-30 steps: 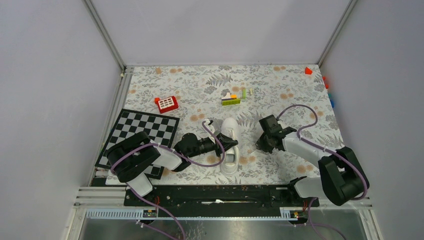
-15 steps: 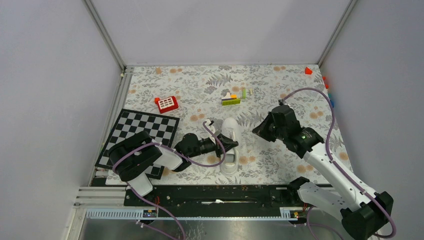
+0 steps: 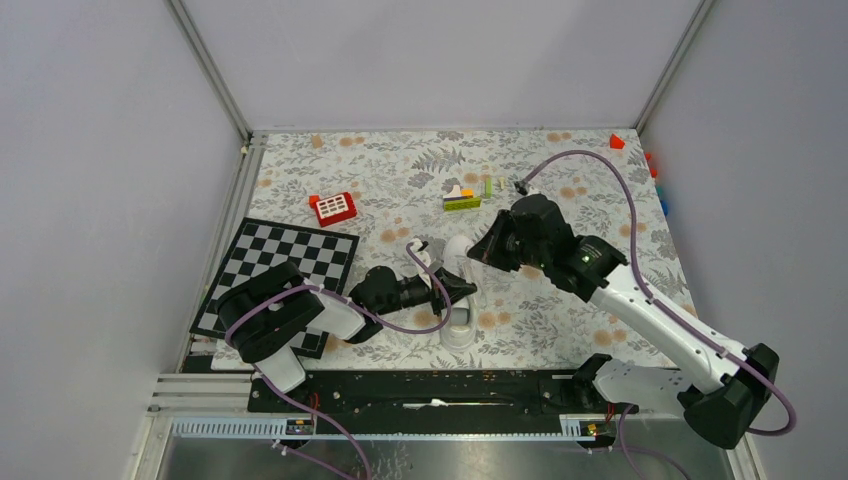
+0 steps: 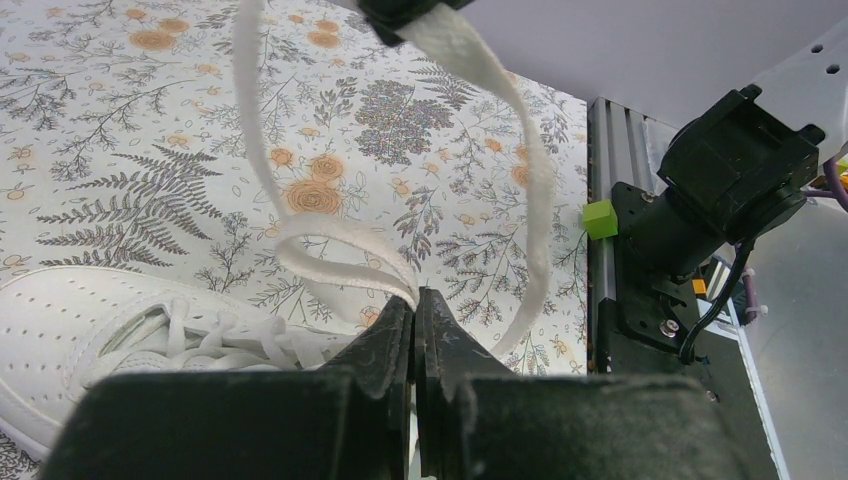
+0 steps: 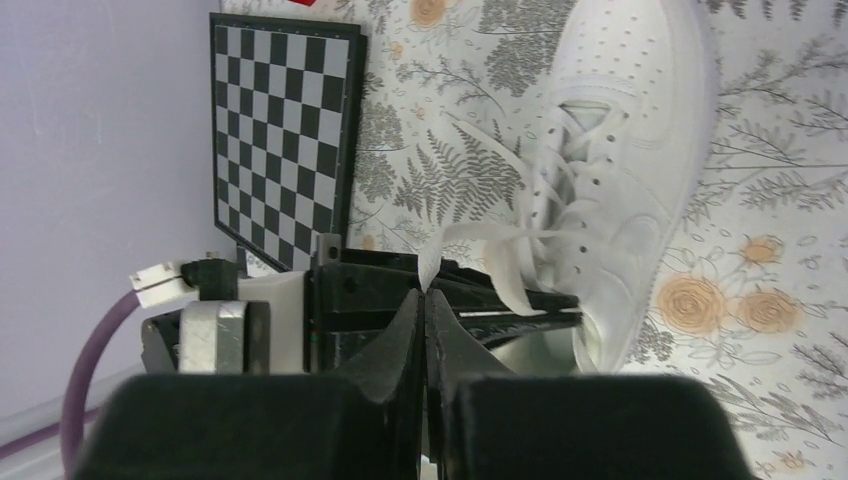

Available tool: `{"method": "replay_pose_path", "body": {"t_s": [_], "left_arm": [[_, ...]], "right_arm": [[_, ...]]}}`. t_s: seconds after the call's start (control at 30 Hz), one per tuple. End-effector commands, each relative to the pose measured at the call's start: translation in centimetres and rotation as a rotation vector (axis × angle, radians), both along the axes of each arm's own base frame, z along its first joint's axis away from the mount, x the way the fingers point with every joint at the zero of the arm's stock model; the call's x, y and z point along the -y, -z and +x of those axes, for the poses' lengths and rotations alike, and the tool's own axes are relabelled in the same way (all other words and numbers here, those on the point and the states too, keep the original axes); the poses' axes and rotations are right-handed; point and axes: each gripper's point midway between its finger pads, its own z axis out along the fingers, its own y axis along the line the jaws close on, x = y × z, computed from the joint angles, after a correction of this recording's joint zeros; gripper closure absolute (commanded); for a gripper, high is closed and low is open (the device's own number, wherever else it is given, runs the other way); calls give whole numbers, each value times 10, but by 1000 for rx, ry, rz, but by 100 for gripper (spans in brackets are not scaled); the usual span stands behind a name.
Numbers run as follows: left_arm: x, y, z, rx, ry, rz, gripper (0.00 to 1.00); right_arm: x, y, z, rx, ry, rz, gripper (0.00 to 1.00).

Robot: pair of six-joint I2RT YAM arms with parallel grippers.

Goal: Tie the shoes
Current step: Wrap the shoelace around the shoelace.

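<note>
Sneaker (image 5: 620, 150) on the surface (image 3: 400, 170): I see my left jaws pinched shut on its lace (image 4: 335, 232); right jaws, above it, likewise.

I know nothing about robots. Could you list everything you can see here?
sneaker: one, white, middle of the cloth towards the front
laces: white, untied, a strand pinched by each gripper
checkerboard: one, black and white, front left
windowed block: one, red and white, behind the checkerboard
brick stack: one, yellow and green, far middle
small piece: one, red, far right corner
floral cloth: one, grey and orange, covering the table
left gripper: black, shut on laces
right gripper: black, shut on laces
</note>
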Motion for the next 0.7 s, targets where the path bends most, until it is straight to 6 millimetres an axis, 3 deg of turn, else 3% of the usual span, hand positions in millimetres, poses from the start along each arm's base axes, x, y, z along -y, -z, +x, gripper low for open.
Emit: {"method": "replay_pose_path", "body": {"t_s": [0.0, 0.17, 0.3, 0.67], "left_arm": [[8, -25, -4, 58, 46, -66, 100], [9, -26, -5, 59, 54, -66, 100], [9, -27, -5, 60, 60, -67, 100], [7, -30, -15, 83, 102, -79, 100]], "right_arm": [[-26, -34, 12, 72, -30, 83, 100], [-49, -43, 15, 56, -61, 147, 100], [-52, -45, 21, 73, -43, 145, 100], [-62, -14, 42, 36, -16, 65, 100]]}}
